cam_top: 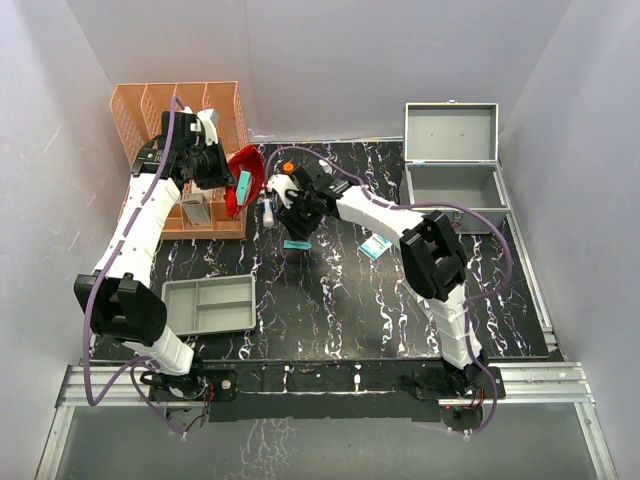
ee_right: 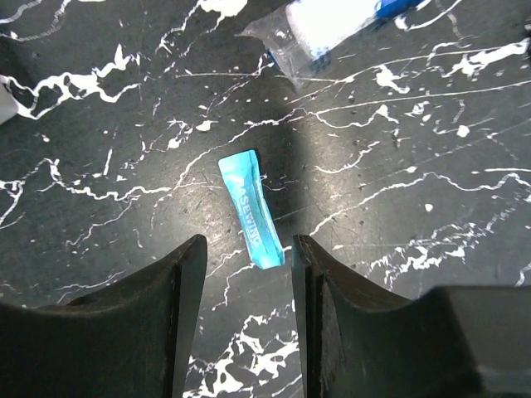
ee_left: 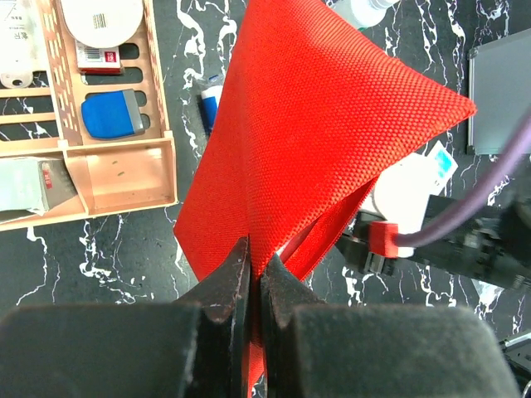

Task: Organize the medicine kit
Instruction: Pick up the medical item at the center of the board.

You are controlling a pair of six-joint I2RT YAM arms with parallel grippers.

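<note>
My right jaws are hanging parted over the teal sachet (ee_right: 251,209), bare worktop (ee_right: 415,166) lying either side of it. Red pouch (cam_top: 252,165) is hanging between my arms, blocking the lane to the orange basket (cam_top: 180,110). Clear packet (ee_right: 307,33) is sitting beyond the sachet, well apart.

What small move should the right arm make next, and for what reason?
Probably ease the right arm down and slightly forward until its jaws straddle the teal sachet. The jaws stand open and hold nothing, and the sachet lies flat on the black table, mostly just beyond their tips.
</note>
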